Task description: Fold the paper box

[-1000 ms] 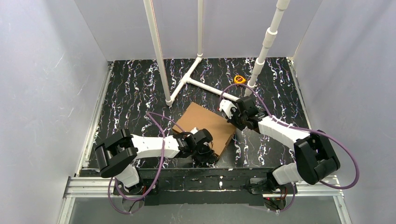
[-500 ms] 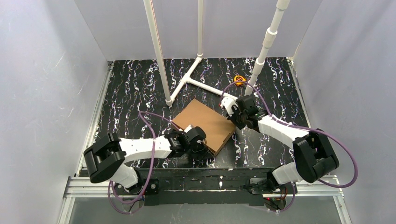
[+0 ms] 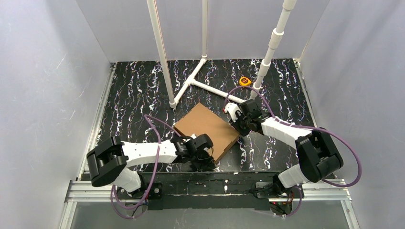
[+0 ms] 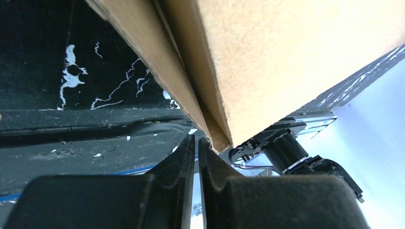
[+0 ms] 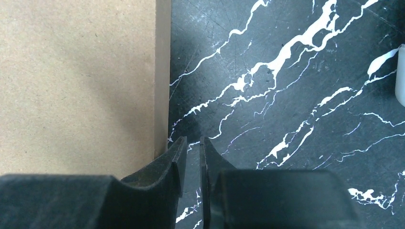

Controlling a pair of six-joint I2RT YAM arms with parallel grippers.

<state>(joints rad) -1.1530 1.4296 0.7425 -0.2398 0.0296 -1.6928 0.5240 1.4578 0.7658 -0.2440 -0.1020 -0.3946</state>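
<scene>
Black marbled tabletop (image 3: 138, 90) between grey walls carries the box (image 3: 207, 126), lying closed and turned cornerwise a little toward the near edge from the middle, apart from the white pipes (image 3: 200, 78) nearer the far edge. The left gripper (image 4: 196, 142) sits at the box's nearest corner, jaws pressed almost together with nothing between them. The right gripper (image 5: 192, 143) stands at the box's right-hand edge, jaws a crack apart and empty, one finger (image 5: 167, 162) just beside the cardboard.
</scene>
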